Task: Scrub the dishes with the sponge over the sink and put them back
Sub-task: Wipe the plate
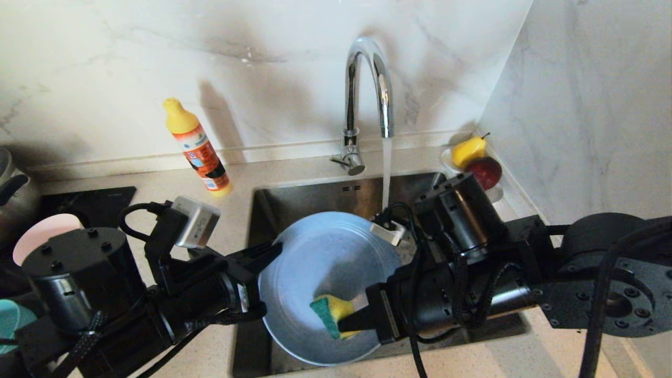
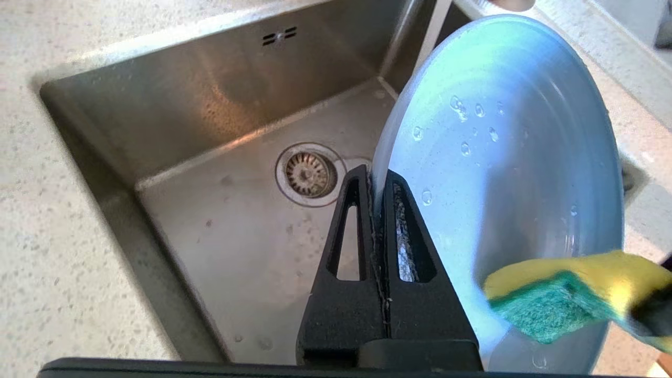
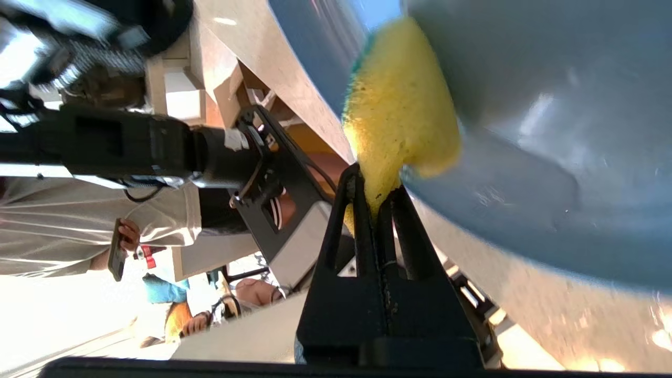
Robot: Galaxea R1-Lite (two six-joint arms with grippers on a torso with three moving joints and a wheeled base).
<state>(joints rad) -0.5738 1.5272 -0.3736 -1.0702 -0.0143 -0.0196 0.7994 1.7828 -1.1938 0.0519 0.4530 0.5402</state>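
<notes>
A wide grey-blue plate (image 1: 320, 273) hangs tilted over the steel sink (image 1: 315, 197). My left gripper (image 1: 270, 252) is shut on the plate's left rim (image 2: 378, 157), which sits pinched between the black fingertips. Wet drops bead on the plate (image 2: 504, 173). My right gripper (image 1: 353, 321) is shut on the yellow and green sponge (image 1: 329, 311), which lies against the plate's inner face. In the right wrist view the sponge (image 3: 399, 110) bulges out of the jaws against the plate (image 3: 551, 131). A pale pink bowl (image 1: 39, 231) and a teal bowl (image 1: 13, 317) sit at far left.
The tap (image 1: 367, 94) runs a thin stream into the sink. The drain strainer (image 2: 310, 174) lies below the plate. An orange detergent bottle (image 1: 197, 147) stands on the counter left of the tap. A pear (image 1: 469, 149) and a red fruit (image 1: 485, 170) sit in the right corner.
</notes>
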